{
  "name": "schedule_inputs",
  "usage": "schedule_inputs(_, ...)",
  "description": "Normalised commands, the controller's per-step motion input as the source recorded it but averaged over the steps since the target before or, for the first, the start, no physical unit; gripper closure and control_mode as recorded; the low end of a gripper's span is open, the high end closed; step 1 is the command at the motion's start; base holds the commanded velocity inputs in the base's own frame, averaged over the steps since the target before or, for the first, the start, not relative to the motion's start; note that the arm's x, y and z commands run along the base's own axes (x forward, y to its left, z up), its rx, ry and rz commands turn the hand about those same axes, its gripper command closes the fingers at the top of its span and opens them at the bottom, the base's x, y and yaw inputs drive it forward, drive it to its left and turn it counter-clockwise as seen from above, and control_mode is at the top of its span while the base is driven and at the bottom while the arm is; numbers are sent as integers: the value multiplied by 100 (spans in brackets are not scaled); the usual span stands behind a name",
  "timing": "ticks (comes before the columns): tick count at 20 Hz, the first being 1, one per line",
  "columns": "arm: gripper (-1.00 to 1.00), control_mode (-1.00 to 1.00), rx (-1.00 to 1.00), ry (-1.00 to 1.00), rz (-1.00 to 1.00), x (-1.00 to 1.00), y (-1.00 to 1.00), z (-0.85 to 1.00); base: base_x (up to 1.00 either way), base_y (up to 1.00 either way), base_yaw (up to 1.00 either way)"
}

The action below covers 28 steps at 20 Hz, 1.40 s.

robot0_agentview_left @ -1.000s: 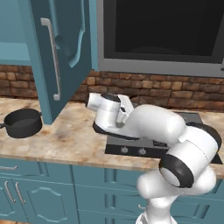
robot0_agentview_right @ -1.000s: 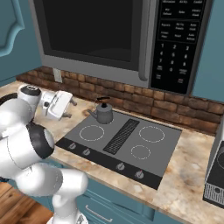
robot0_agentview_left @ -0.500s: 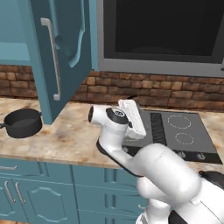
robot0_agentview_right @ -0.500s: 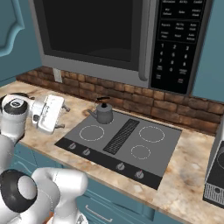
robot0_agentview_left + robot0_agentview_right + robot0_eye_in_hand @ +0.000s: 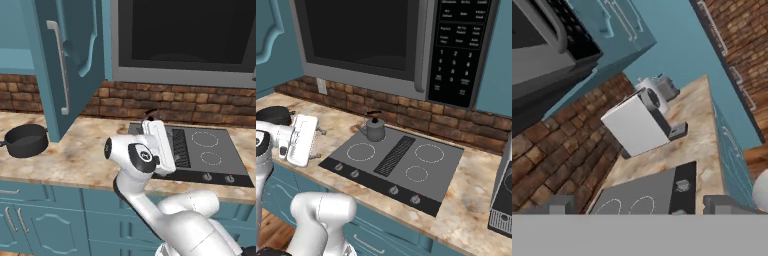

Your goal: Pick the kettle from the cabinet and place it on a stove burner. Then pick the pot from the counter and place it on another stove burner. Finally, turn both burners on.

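Observation:
The grey kettle stands on the rear-left stove burner of the dark cooktop. The front-left burner and the right-hand burners are bare. At the far left, the dark pot rests on the marbled counter, under the open cabinet door. My gripper hovers over the counter just left of the cooktop, open, with nothing between its fingers. In the hand view the gripper faces along the counter over the cooktop's edge.
A microwave hangs over the cooktop, with a brick backsplash behind. Small knobs line the cooktop's front. A dark appliance sits at the far right; a white boxy appliance stands on the counter beyond the stove.
The arm has folded and swung: its elbow dropped low and the hand shifted slightly toward the counter's front edge. The gripper stayed open. Kettle and pot have not moved.

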Motion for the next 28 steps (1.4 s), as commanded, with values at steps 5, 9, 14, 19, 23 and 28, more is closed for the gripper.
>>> schedule_inputs(5,-100,-100,0,-13,0,-71,0,13,0,0,0)
schedule_inputs(9,-100,-100,0,-15,1,-73,2,18,0,0,0)
schedule_inputs(14,-100,-100,0,-16,2,-61,10,10,0,0,0)
schedule_inputs(19,-100,-100,0,-10,0,-34,10,2,0,0,0)
schedule_inputs(23,-100,-100,0,0,0,-1,1,0,0,0,0)
schedule_inputs(28,-100,100,0,-1,0,-5,0,0,-9,1,0)
